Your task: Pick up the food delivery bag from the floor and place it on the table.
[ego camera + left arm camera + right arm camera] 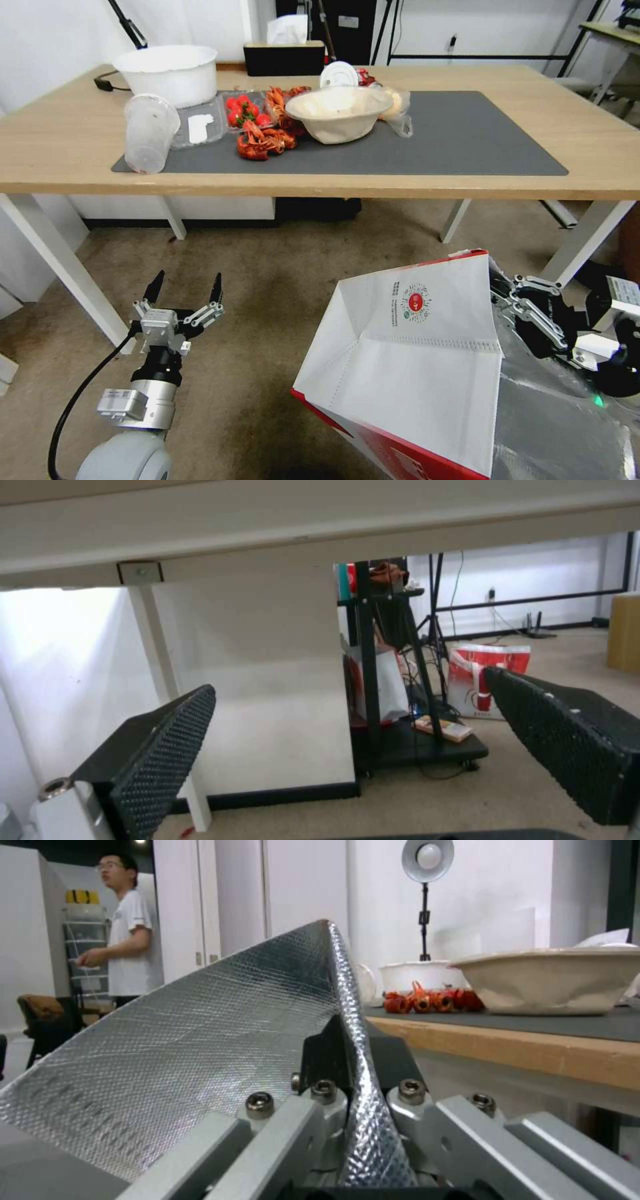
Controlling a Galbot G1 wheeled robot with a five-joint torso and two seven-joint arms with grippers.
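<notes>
- Right gripper (499, 293), lower right of the head view, is clamped on the foil-lined rim of the food delivery bag (413, 360), carrying it clear of the floor (267, 320)
- Bag hangs tilted, below the table (67, 143) edge
- Left gripper (185, 288), lower left, spread apart and empty, out of the way

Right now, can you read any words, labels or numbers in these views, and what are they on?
Nothing can be read.
Food delivery bag, pinched at its rim by the right end effector: round red logo with small print beside it, too small to read.
Red-and-white bag on the floor behind: marking blurred.
</notes>
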